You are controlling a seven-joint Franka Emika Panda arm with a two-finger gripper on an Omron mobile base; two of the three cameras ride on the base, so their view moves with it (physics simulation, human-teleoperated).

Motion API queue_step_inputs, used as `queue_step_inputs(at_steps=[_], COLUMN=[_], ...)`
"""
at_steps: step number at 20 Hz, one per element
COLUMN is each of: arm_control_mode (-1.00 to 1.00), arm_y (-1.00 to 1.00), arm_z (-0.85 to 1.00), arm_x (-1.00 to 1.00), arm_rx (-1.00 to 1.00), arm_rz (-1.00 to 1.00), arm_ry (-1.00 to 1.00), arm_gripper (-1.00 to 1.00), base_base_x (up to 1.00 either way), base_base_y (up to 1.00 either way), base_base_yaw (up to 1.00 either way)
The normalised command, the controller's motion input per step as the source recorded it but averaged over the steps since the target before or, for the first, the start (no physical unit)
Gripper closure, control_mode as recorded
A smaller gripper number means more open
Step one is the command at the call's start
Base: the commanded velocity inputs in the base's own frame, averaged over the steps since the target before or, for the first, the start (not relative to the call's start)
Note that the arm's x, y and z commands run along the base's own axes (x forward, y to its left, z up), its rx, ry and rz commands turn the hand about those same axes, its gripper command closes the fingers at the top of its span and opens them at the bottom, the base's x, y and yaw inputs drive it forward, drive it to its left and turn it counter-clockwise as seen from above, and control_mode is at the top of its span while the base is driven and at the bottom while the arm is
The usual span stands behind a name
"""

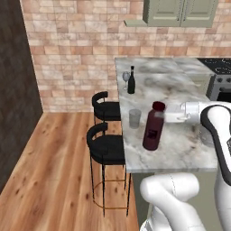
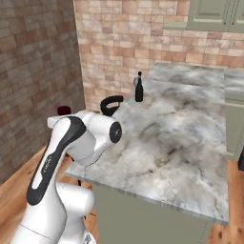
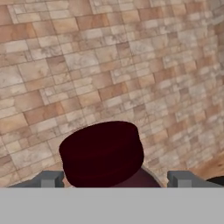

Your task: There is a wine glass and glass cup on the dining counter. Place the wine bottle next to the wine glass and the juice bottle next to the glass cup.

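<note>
The juice bottle (image 1: 153, 127) is seen held by the gripper above the dining counter (image 1: 180, 149) beside the glass cup (image 1: 135, 118). Its red cap (image 3: 101, 153) is framed between the jaws of the gripper (image 3: 116, 178). The wine bottle (image 2: 139, 87) is seen on the counter, beside the wine glass (image 1: 126, 79). No label writing can be read.

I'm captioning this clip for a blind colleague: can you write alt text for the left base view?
A stout dark red juice bottle is held slightly tilted over the marble dining counter, beside a glass cup, with the robot's white arm gripping it below its cap. Farther back stand a wine bottle and wine glass; two black bar stools line the counter's edge.
</note>
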Motion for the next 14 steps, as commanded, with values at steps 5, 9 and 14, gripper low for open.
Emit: queue_step_inputs(at_steps=[5,9,14], arm_control_mode=[-1.0,-1.0,-1.0], arm_y=[-0.14,-0.15,-0.04], arm_z=[-0.07,-0.21,-0.19], arm_x=[0.27,0.18,0.24], arm_rx=[0.0,0.0,-0.05], arm_rz=[0.26,0.26,0.14], arm_ry=[-0.02,-0.25,-0.28], arm_gripper=[1.0,1.0,1.0], base_base_x=[0.0,0.0,0.0], base_base_y=[0.0,0.0,0.0], base_base_yaw=[0.0,0.0,0.0])
